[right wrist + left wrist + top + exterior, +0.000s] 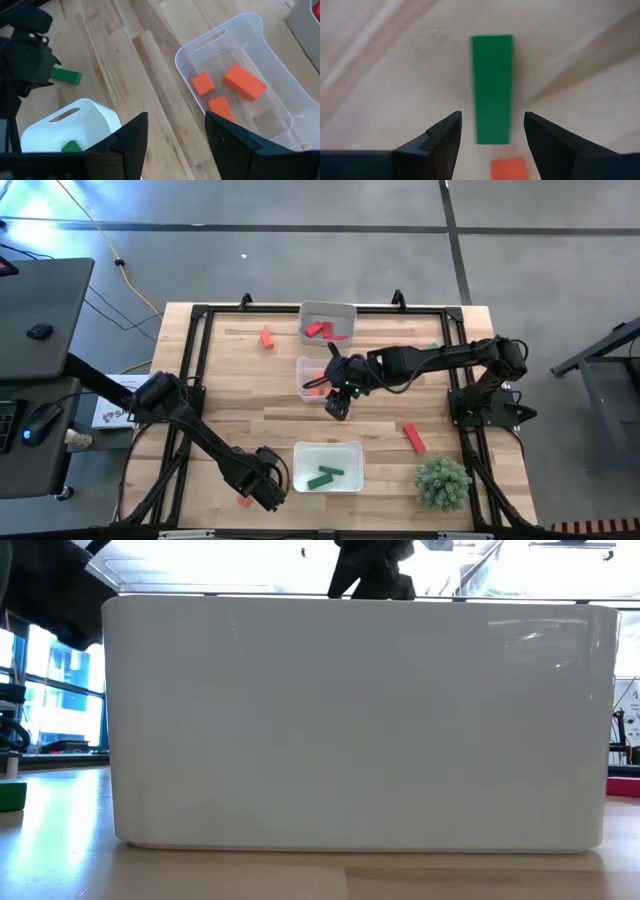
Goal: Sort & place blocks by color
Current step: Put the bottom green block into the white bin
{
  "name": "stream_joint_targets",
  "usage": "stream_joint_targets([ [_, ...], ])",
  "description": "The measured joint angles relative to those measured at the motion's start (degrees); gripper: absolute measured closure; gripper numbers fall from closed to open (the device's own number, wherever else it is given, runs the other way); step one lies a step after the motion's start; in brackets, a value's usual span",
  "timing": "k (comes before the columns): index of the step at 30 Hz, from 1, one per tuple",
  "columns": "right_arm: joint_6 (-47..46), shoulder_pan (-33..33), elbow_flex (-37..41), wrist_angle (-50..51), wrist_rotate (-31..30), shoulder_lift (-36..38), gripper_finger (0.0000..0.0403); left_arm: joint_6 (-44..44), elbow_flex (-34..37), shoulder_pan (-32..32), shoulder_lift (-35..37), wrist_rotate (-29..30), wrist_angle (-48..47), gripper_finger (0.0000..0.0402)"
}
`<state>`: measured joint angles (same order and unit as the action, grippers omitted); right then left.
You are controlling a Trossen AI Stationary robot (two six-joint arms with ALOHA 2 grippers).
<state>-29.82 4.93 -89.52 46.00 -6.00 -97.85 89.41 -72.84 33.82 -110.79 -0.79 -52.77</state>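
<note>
- The left tool hangs low over a green block on the counter, its fingers spread wide and empty on either side of the block's near end.
- To do this step well, the tool would likely drop straight down so the fingers close across the block's narrow sides, clear of the orange-red block lying just beyond that end.
- In the high view the left arm reaches to the lower left of the frame, its tool just left of the white tray holding green blocks.
- The right tool hovers mid-frame beside the clear tray of orange-red blocks, fingers apart, holding nothing.
- A crimson-pink block lies loose at lower right, near the plant.
</note>
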Motion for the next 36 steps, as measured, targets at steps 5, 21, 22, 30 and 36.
stream_joint_targets([
  [5, -0.83, 0.31, -0.04, 0.42, 0.04, -0.02, 0.0217, 0.12, 0.0, 0.04, -1.84, -0.06, 0.34, 0.0198],
  [21, -0.8, 1.22, -0.06, 2.03, 0.11, -0.02, 0.0217, -7.14, -0.04, 0.04, -1.85, -0.05, 0.17, 0.0328],
  [22, -0.71, 1.22, -0.06, 2.03, 0.02, -0.02, 0.0217, -7.65, -0.04, 0.04, -1.85, -0.05, 0.17, 0.0328],
  [30, 0.24, 1.19, -0.06, 2.05, -1.45, -0.02, 0.0217, -9.65, 0.04, 0.07, -0.5, 0.47, 0.17, 0.0328],
  [36, -0.63, 0.83, -0.06, 2.33, -3.66, -0.02, 0.0217, -11.76, 0.04, -0.3, 4.25, 5.09, 0.15, 0.0328],
])
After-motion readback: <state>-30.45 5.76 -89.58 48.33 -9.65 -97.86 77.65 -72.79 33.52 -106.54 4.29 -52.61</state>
